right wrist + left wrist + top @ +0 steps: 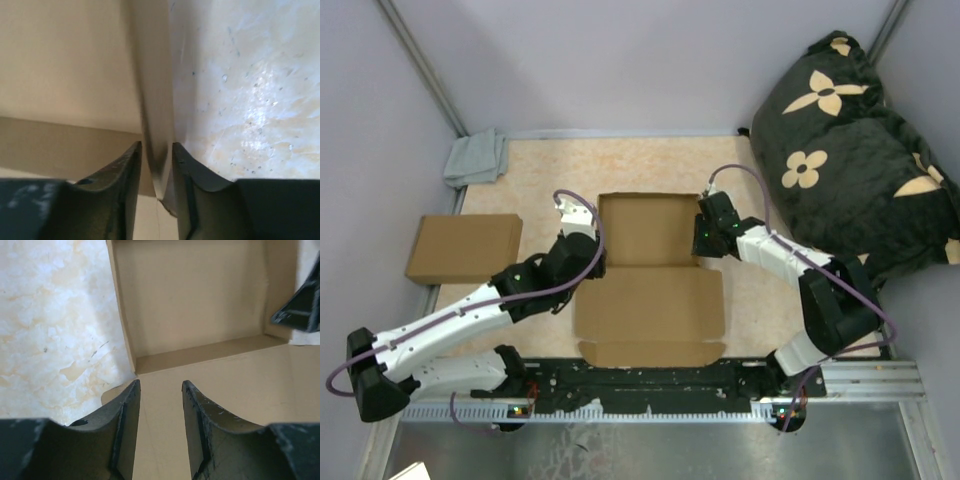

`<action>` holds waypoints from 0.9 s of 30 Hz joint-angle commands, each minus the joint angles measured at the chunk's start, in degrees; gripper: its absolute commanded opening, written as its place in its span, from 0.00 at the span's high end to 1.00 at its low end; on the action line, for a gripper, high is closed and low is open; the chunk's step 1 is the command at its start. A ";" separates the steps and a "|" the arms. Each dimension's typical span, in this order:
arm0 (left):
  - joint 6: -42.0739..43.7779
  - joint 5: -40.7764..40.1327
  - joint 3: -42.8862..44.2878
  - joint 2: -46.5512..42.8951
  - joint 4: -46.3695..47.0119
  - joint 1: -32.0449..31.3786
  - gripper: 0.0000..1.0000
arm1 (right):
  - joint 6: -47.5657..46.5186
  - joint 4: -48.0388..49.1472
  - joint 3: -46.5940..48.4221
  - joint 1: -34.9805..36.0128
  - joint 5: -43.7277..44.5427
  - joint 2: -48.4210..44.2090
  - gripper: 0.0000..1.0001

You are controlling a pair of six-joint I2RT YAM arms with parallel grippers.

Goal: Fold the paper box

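The paper box (650,262) lies open in the middle of the table: a shallow tray (650,228) at the back and its flat lid panel (650,305) toward me. My left gripper (588,268) is open and empty, hovering over the lid panel (235,405) by the tray's near left corner (135,367). My right gripper (701,235) straddles the tray's right wall (155,100). Its fingers are opening around that upright wall, one inside the tray and one outside.
A second flat brown box (463,247) lies at the left edge of the table. A small grey cloth (477,158) sits at the back left corner. A black cushion with tan flowers (850,140) fills the back right. The marbled tabletop (55,325) surrounds the box.
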 commanded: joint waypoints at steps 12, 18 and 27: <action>1.42 2.94 6.09 -4.66 -8.06 -0.03 0.54 | -14.77 -2.58 10.03 -2.35 -5.07 -7.46 0.49; 0.36 1.67 2.45 -8.59 -7.51 -0.08 0.53 | -23.36 -5.44 27.27 -2.97 1.02 4.75 0.46; -3.39 2.75 -0.81 -12.45 -7.39 0.06 0.54 | -41.36 -8.39 48.00 -2.96 -12.79 26.43 0.48</action>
